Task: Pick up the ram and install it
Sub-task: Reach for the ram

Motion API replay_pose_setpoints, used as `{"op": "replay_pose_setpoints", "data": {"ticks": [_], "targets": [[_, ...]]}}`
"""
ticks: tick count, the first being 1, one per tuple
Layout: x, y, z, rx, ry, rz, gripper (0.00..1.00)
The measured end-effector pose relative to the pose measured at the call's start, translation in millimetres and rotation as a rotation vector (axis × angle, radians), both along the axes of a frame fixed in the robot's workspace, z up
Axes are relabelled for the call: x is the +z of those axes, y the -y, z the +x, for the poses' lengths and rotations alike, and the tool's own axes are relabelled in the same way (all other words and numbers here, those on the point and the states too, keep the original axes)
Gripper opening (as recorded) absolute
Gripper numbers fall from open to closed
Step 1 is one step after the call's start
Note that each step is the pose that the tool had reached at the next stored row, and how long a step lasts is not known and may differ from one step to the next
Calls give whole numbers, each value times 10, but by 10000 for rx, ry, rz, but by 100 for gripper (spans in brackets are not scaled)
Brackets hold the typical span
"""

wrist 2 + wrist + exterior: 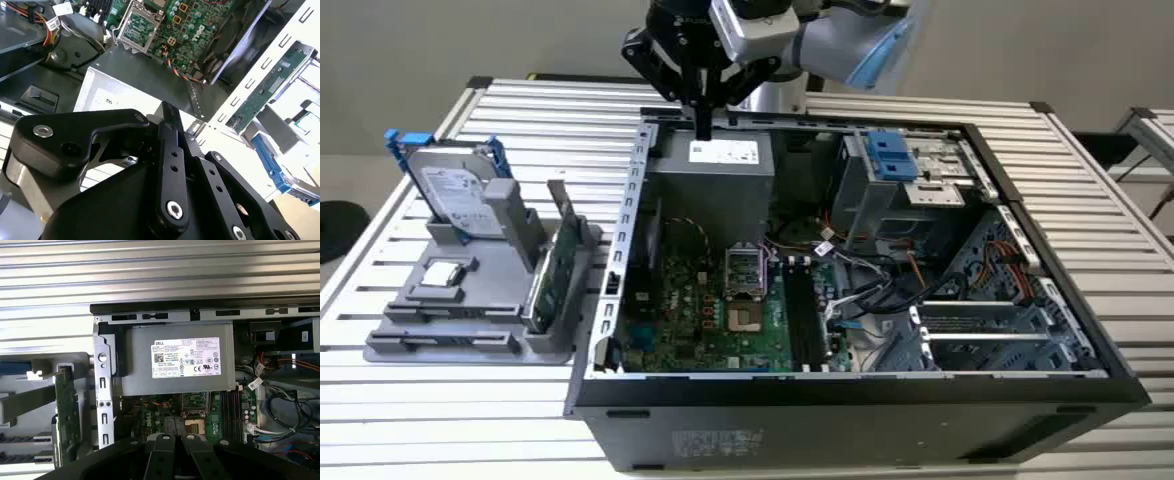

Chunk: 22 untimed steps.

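Arm above the open computer, pincer closed and empty

The gripper [703, 128] hangs over the far edge of the open computer case [854, 425], just above the gray power supply [714, 175]. Its 2 fingers [170, 150] are pressed together with nothing between them. Nearer in the case lies the green motherboard [700, 325], with its long black memory slots [803, 320] on the right side of it. Left of the case, on the slatted table [427, 430], stands a gray holder [414, 300] with 1 hard drive [454, 195] at its far end and 1 green card [554, 280] upright beside the case. The ram I cannot pick out with certainty. A long thin dark strip [454, 341] along the holder's near edge could be it.
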<state>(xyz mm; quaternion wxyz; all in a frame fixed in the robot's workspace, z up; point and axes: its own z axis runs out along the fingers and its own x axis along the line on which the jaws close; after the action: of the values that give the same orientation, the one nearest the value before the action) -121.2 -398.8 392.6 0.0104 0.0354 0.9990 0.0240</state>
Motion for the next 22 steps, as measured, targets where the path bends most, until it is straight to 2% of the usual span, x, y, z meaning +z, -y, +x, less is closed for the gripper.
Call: {"op": "replay_pose_setpoints", "data": {"ticks": [22], "targets": [[0, 0, 0, 0, 0, 0, 0]]}}
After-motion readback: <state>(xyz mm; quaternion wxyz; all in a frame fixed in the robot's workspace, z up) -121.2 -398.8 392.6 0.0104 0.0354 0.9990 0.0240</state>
